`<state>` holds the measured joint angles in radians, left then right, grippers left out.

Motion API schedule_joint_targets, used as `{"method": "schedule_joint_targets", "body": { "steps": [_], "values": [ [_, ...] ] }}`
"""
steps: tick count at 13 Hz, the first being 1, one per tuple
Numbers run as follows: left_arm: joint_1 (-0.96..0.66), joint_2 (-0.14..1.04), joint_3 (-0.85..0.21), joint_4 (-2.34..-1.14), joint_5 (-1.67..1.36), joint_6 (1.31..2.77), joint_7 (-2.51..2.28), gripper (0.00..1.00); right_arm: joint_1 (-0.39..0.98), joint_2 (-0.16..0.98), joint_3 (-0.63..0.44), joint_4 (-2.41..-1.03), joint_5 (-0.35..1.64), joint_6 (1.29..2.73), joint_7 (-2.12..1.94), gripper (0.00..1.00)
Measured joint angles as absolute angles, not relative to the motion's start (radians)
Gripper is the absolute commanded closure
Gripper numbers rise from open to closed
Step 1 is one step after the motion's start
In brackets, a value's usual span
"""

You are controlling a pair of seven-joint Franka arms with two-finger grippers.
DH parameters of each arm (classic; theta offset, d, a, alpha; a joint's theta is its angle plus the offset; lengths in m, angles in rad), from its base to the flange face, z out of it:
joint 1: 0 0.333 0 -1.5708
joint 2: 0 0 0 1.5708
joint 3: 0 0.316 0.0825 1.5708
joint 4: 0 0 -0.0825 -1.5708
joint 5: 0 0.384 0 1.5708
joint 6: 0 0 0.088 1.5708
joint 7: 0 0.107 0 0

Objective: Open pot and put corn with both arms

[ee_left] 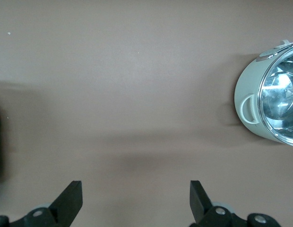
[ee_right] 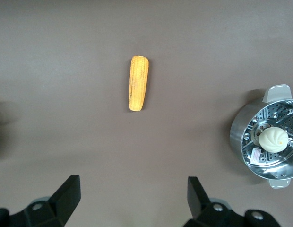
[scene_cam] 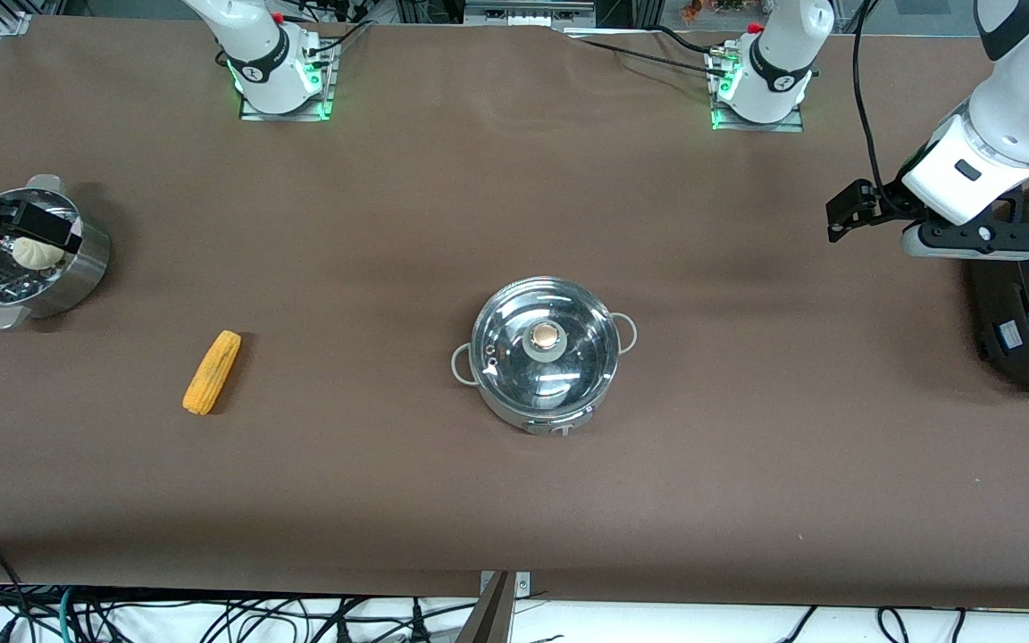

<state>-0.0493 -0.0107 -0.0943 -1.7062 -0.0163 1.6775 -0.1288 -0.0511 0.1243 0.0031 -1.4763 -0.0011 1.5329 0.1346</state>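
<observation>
Looking down from the front, the pot point(scene_cam: 544, 354) sits mid-table, lid on; its small knob point(scene_cam: 545, 338) is my hold, likely slick glass. My left gripper point(ee_left: 136, 198) hangs spread over bare table. My right gripper point(ee_right: 133, 201), also spread, faces the corn point(ee_right: 138, 83): stiff, light, graspable mid-cob.

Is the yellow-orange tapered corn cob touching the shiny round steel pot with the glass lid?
Apart. In the front view the corn cob lies on bare brown table, clearly separated from the pot.
</observation>
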Motion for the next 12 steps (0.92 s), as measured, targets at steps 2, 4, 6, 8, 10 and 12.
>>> {"method": "schedule_joint_targets", "body": {
  "steps": [2,4,6,8,10,12],
  "values": [
    [-0.049,-0.011,-0.094,-1.706,-0.016,1.677,-0.129,0.00,-0.051,0.124,0.003,-1.476,-0.001,1.533,0.135,0.00],
    [-0.049,-0.011,-0.094,-1.706,-0.016,1.677,-0.129,0.00,-0.051,0.124,0.003,-1.476,-0.001,1.533,0.135,0.00],
    [-0.049,-0.011,-0.094,-1.706,-0.016,1.677,-0.129,0.00,-0.051,0.124,0.003,-1.476,-0.001,1.533,0.135,0.00],
    [-0.050,-0.010,-0.096,-1.706,-0.016,1.677,-0.129,0.00,-0.051,0.124,0.003,-1.476,-0.001,1.533,0.135,0.00],
    [-0.053,-0.006,-0.106,-1.706,-0.016,1.668,-0.129,0.00,-0.051,0.124,0.003,-1.476,-0.001,1.533,0.135,0.00],
    [-0.059,0.014,-0.145,-1.706,-0.017,1.664,-0.127,0.00,-0.051,0.124,0.003,-1.476,-0.001,1.533,0.135,0.00]
  ]
}}
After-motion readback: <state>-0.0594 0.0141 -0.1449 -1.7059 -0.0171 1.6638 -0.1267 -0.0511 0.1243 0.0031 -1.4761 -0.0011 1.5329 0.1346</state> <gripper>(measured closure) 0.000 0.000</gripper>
